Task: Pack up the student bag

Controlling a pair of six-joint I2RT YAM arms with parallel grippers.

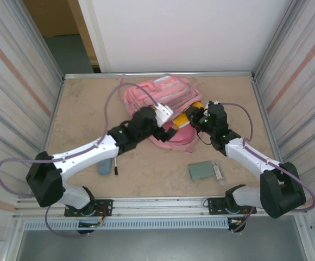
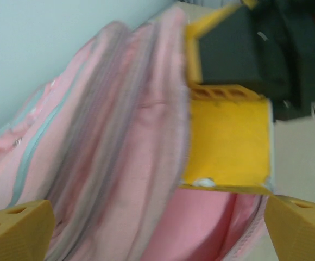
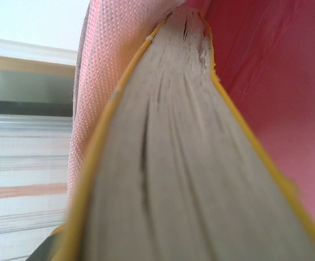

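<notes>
Packing is partway. The yellow book [image 2: 228, 144] has its far end inside the mouth of the student bag [image 1: 160, 92], which lies on the table [image 1: 81, 109] at about twelve o'clock from centre, opening toward me. I judge the book not fully in, since much of its cover is outside the pink lining.

Left to pack, as I read it, are a grey-green pad [image 1: 201, 170] and a small white tube [image 1: 218, 173] at five o'clock, and a blue item [image 1: 104, 166] with a dark pen [image 1: 115, 170] at seven o'clock.

My left arm [image 1: 87, 152] reaches toward one o'clock, wrist over the bag's near edge. The left fingers [image 2: 16, 231] stand wide apart and hold nothing, hovering at the opening. My right arm [image 1: 244, 152] stretches toward eleven o'clock. The right fingers [image 2: 217, 92] are narrow, clamped on the book's near end, with its page edges facing that wrist camera.
</notes>
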